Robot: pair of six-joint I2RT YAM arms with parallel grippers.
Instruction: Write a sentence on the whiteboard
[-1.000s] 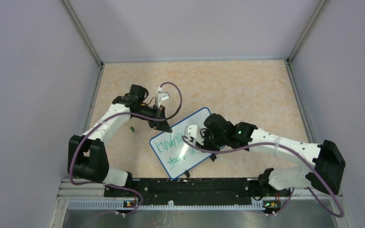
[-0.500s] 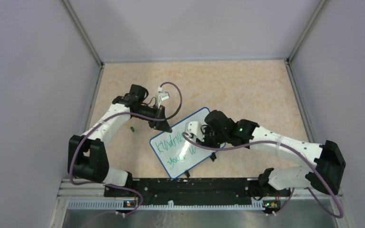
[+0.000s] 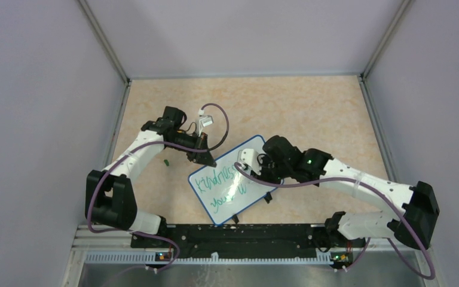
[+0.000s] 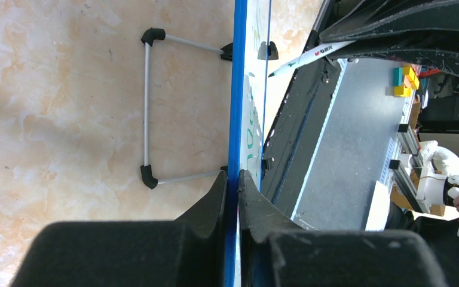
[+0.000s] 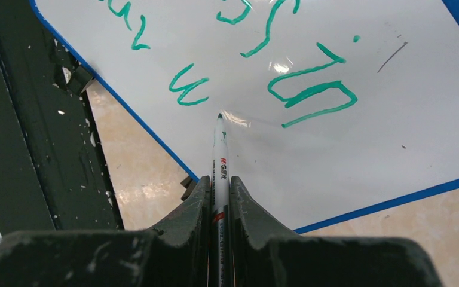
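Observation:
The whiteboard (image 3: 243, 204), white with a blue rim, stands tilted on the table centre. Green script (image 3: 216, 179) fills its upper line and "your w" (image 3: 226, 199) starts the lower. My left gripper (image 3: 210, 161) is shut on the board's far-left rim, seen edge-on in the left wrist view (image 4: 237, 89) between my fingertips (image 4: 233, 179). My right gripper (image 5: 219, 186) is shut on a white marker (image 5: 220, 152). Its green tip sits at the board (image 5: 358, 161) just right of the "w" (image 5: 188, 86); contact is unclear. In the top view the right gripper (image 3: 260, 173) covers the board's right part.
A small green piece (image 3: 165, 161) lies on the table left of the board. The board's wire stand leg (image 4: 147, 107) rests on the table behind it. The black rail (image 3: 233, 234) at the arm bases runs close below the board's near corner. Walls enclose three sides.
My right arm has risen and shifted slightly over the board, keeping the marker near the "w". The left arm and the board have not moved.

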